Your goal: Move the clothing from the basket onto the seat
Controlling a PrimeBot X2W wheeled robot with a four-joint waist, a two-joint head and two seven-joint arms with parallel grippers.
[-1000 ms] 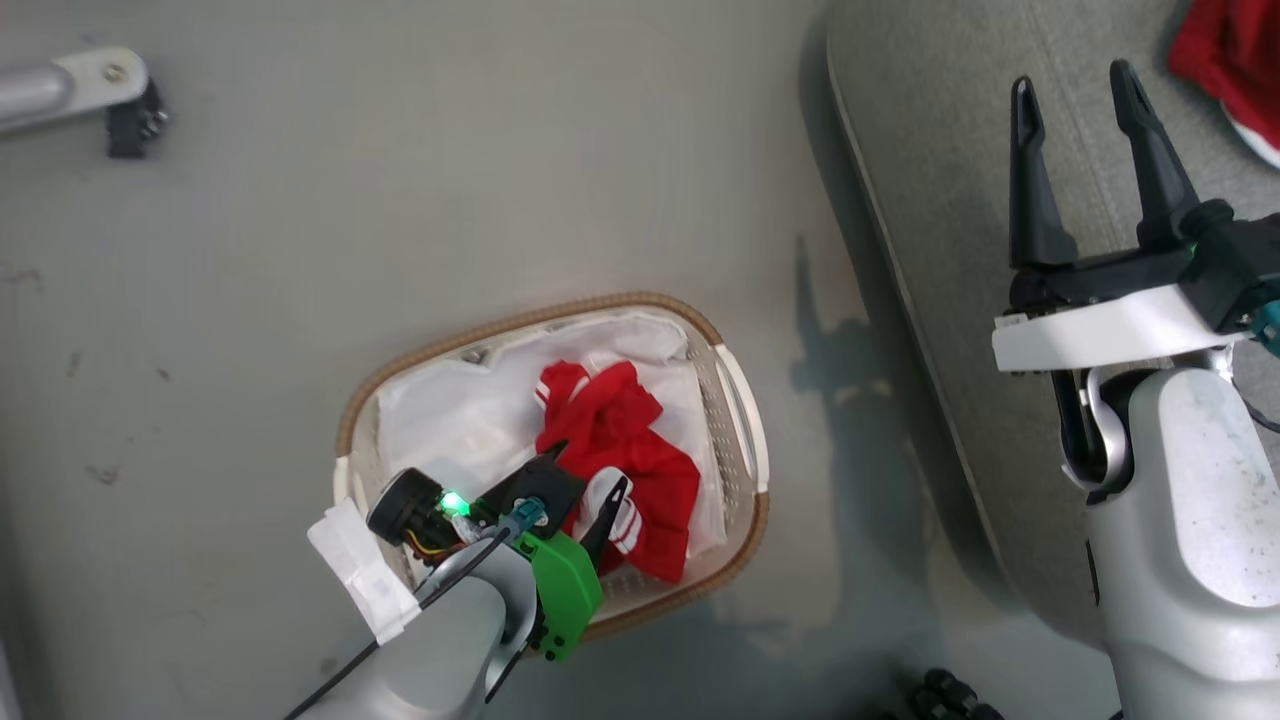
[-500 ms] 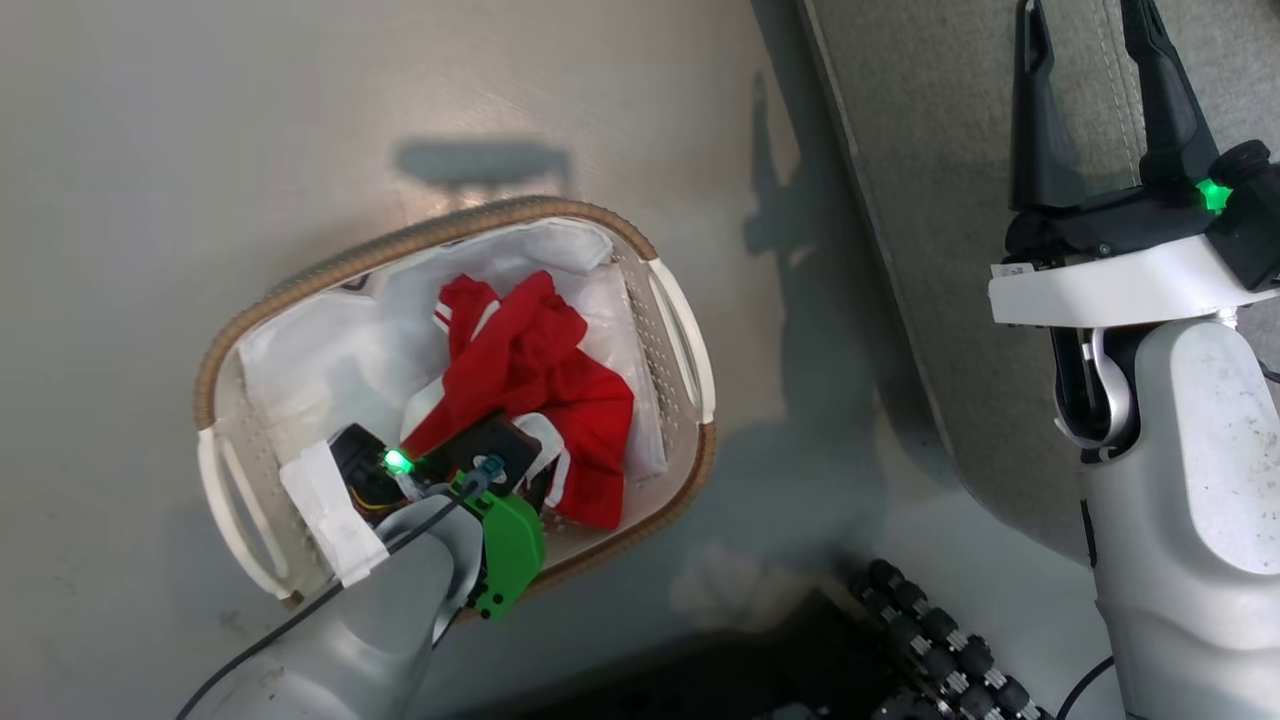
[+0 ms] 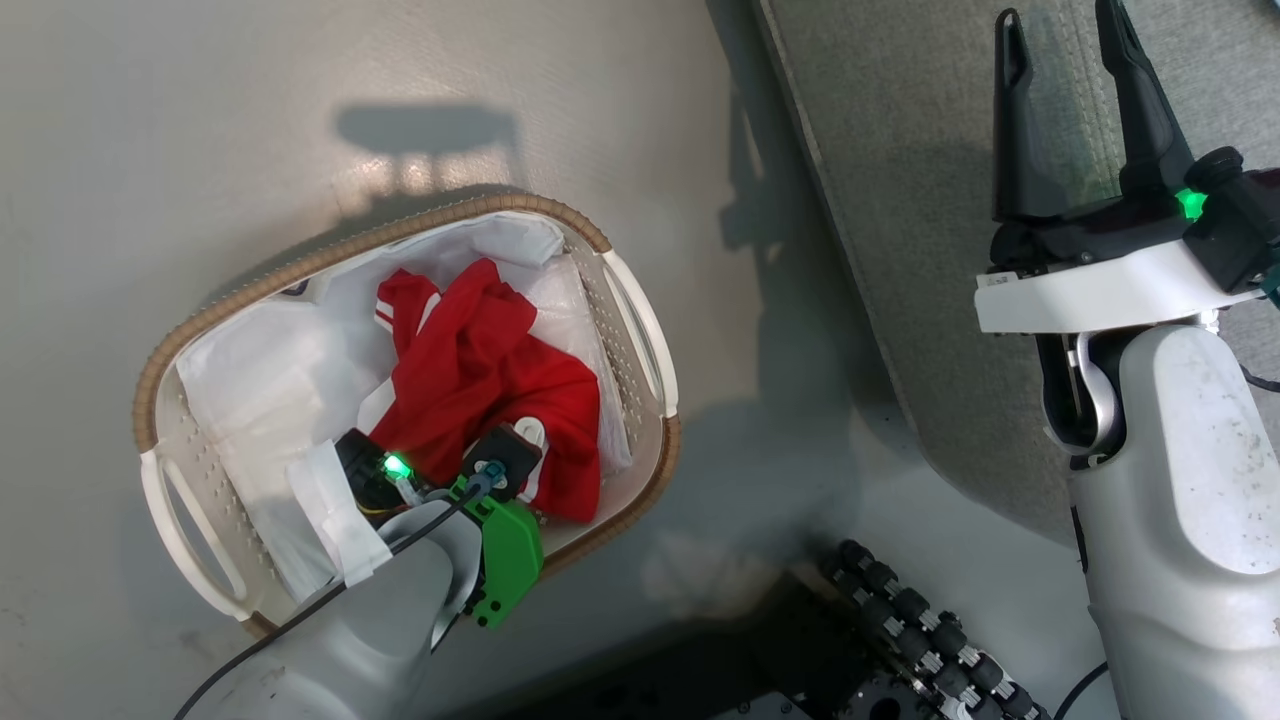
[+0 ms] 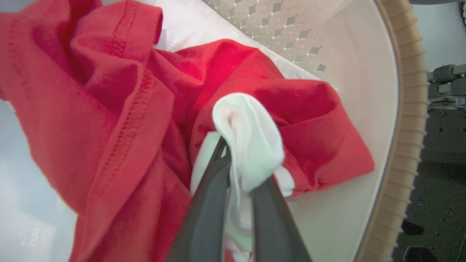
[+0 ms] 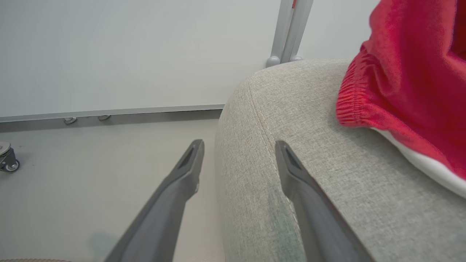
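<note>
Left gripper [image 4: 240,163]: pinched shut on a white trim band [image 4: 251,138] of the clothing [image 3: 480,370], down inside the basket [image 3: 350,245]; a second ago spread wide just above that same heap. Right gripper [image 3: 1060,30]: fingers wide apart with nothing between them, same as a second ago, hanging over the edge of the seat [image 3: 930,150] at 2 o'clock in the head view. Whole head view shifted since then, basket and seat alike, so camera motion rather than any push on the things. Basket now toward 8 o'clock of that view, on the grey floor [image 3: 200,100], seat off at its 2 o'clock. Basket's long axis from 8 to 2 o'clock, one white handle at each end. Clothing bunched on the white liner [image 3: 260,370] in the half toward 3 o'clock, heap stretched from 11 to 5 o'clock, crosswise to the basket, trim bands at both ends. Seat's seamed edge likewise from 11 down to 5 o'clock. Seen from the right wrist: red garment [image 5: 407,91] with a white hem lying on the seat at 2 o'clock, apart from the spread fingers.
</note>
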